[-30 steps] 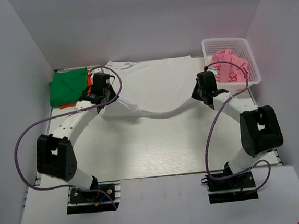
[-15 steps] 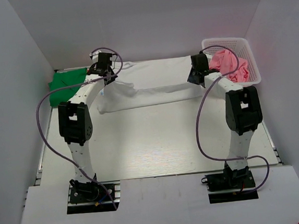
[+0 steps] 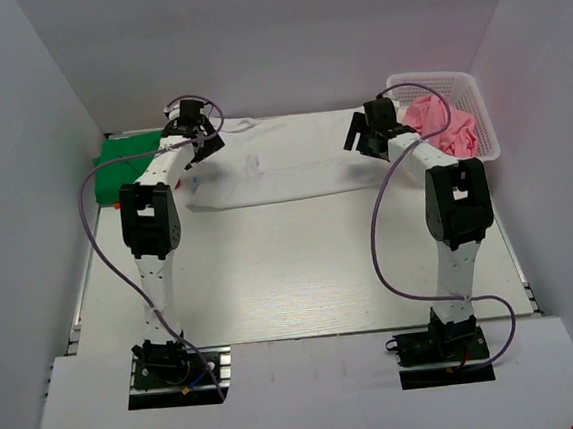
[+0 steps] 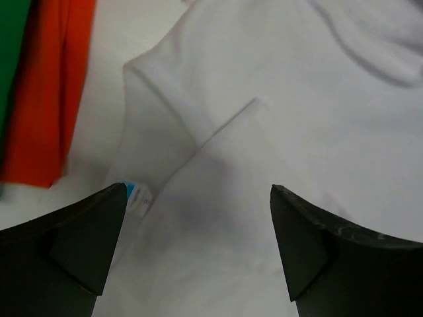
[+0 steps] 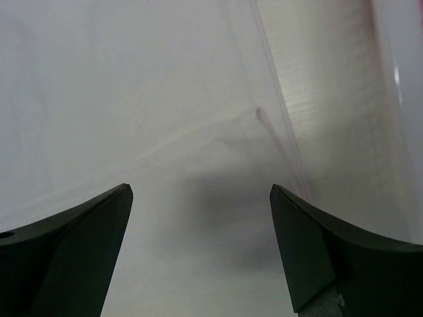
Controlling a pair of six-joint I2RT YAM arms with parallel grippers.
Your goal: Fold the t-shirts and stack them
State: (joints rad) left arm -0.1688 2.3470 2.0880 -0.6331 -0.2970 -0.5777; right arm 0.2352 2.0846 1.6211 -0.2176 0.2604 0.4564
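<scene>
One fold just finished. At far left, green shirt (image 3: 121,154) and orange shirt (image 4: 46,99), folded, touching, seemingly the stack. Just beside them, left gripper (image 4: 198,231): spread wide over a sleeve corner, clamped on nothing. Across the back of the table (image 3: 302,273), white shirt (image 3: 292,159): hung between the arms by its near hem a second ago, carried partway toward the far edge since, now lying doubled as a flat band with a small ridge left of centre. Over its right edge, right gripper (image 5: 198,224): likewise parted, empty. Further right, basket (image 3: 478,107) with pink shirts (image 3: 444,125) waiting. Released, then; probably narrowing folds next, then onto the stack.
</scene>
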